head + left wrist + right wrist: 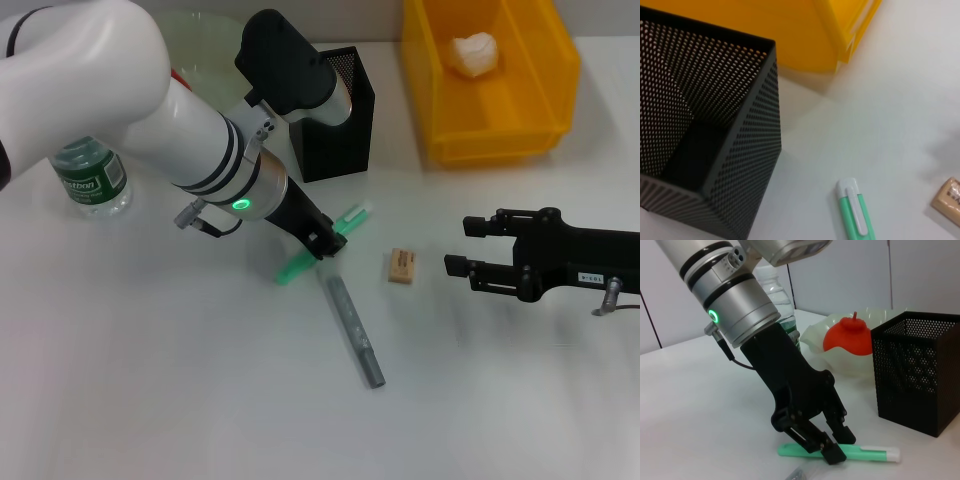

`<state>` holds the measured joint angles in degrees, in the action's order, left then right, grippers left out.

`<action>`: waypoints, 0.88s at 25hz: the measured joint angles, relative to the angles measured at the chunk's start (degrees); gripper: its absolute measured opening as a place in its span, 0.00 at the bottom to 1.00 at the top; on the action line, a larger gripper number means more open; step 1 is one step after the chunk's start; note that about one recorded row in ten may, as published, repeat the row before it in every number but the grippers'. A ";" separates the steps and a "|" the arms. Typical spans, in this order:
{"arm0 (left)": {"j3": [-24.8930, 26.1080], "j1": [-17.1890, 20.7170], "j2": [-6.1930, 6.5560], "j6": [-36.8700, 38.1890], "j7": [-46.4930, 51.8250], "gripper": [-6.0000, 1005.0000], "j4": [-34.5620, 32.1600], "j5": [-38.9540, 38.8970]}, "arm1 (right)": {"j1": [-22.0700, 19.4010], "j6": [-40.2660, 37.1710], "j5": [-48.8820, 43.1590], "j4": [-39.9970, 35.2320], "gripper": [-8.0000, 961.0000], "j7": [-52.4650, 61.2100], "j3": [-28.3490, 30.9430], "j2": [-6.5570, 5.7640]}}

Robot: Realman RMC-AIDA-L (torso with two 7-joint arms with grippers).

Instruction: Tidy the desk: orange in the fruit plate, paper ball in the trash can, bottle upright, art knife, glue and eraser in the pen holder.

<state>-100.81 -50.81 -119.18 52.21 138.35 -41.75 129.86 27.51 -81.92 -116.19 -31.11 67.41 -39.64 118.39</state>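
Note:
My left gripper (325, 243) (837, 445) is down at the table, closing on a green white-capped stick, seemingly the glue (352, 217) (857, 215) (870, 454), which lies flat. A grey bar, seemingly the art knife (355, 330), lies just in front, and the tan eraser (402, 267) (950, 200) is to its right. The black mesh pen holder (335, 130) (917, 370) stands behind. The orange (847, 335) sits in the pale green fruit plate (195, 40) (815, 337). The paper ball (473, 52) lies in the yellow trash can (500, 130). The bottle (92, 178) stands upright. My right gripper (460, 246) hovers open, right of the eraser.
The left arm's white body covers much of the back left of the desk and part of the plate. The trash can stands close to the pen holder's right side. White tabletop stretches along the front.

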 joint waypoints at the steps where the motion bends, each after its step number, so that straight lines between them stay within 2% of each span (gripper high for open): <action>1: 0.00 0.00 0.00 -0.04 0.00 0.26 0.00 0.05 | -0.01 0.00 0.00 0.00 0.65 0.00 0.00 0.00; 12: 0.62 0.28 0.00 -0.02 0.17 0.20 -0.70 -0.07 | 0.07 0.00 0.00 0.00 0.65 0.00 0.00 -0.05; 19: 4.96 2.82 0.37 3.12 -0.23 0.20 -5.52 -0.26 | 0.17 0.01 0.06 0.00 0.65 0.01 0.35 -0.09; 22: 8.79 4.00 0.47 6.07 -2.01 0.21 -7.21 -0.70 | 0.18 -0.01 0.08 0.00 0.65 0.04 0.73 -0.09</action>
<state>-92.02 -46.81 -118.71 58.27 136.33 -48.96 129.16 27.69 -81.93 -116.11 -31.11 67.44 -38.91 118.29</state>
